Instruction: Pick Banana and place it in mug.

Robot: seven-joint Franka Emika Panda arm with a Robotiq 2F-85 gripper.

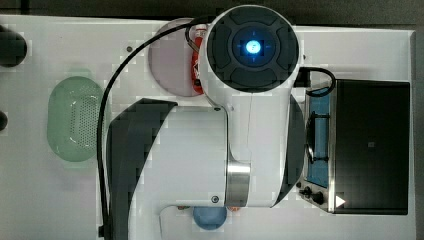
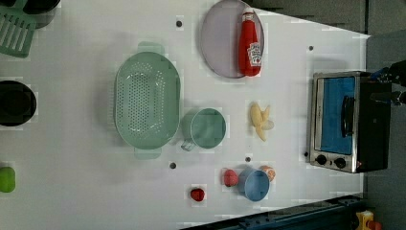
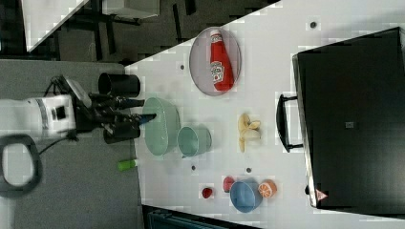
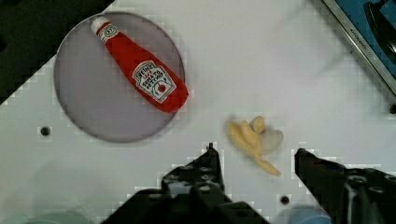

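Observation:
The pale yellow banana (image 2: 258, 120) (image 3: 248, 130) (image 4: 250, 137) lies flat on the white table, between the grey plate and the blue cup. The dull-green mug (image 2: 208, 128) (image 3: 193, 140) stands upright beside the big basket, its inside bare. In the wrist view my gripper (image 4: 257, 151) is open, its two dark fingers (image 4: 210, 163) spread wide. The banana shows in the gap between them, down on the table and untouched. In the right view the gripper (image 3: 143, 109) hangs well above the table. The arm's body (image 1: 250, 50) covers the middle of the top view.
A ketchup bottle (image 2: 251, 45) lies on a grey plate (image 2: 220, 43). A pale-green perforated basket (image 2: 146, 100) (image 1: 75, 120) touches the mug. A toaster oven (image 2: 342, 122) stands at the left view's right. A blue cup (image 2: 256, 184) has red and orange fruit pieces around it.

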